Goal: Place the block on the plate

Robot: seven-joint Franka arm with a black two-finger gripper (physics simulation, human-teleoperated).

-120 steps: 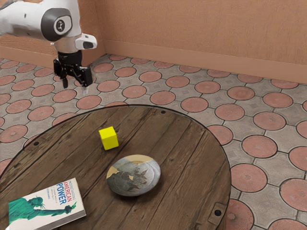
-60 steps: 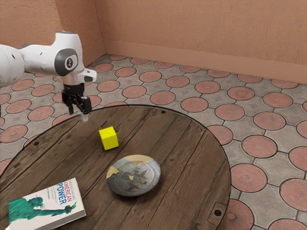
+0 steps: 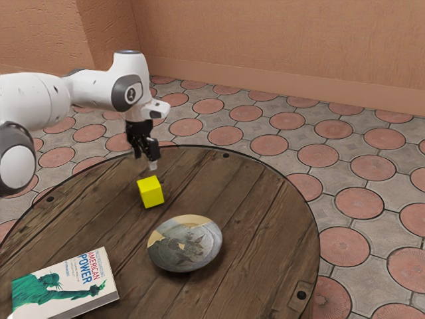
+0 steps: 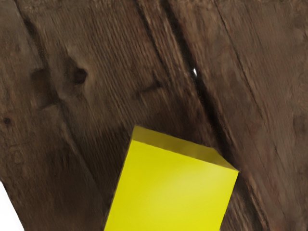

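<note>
Round wooden table [image 3: 260, 206], black gripper [image 3: 146, 161] spread open above the yellow cube [image 3: 151, 193], so pickup and round grey plate [image 3: 185, 245] drop-off both left tbh.

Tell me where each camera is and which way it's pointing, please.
Exterior view: at the arm's side, looking down at a slant on the round table, yellow block, plate and book; the white arm and black gripper show.
Wrist view: on the arm's hand, looking down at block and wood.
Shared: the yellow block and part of the tabletop.
</note>
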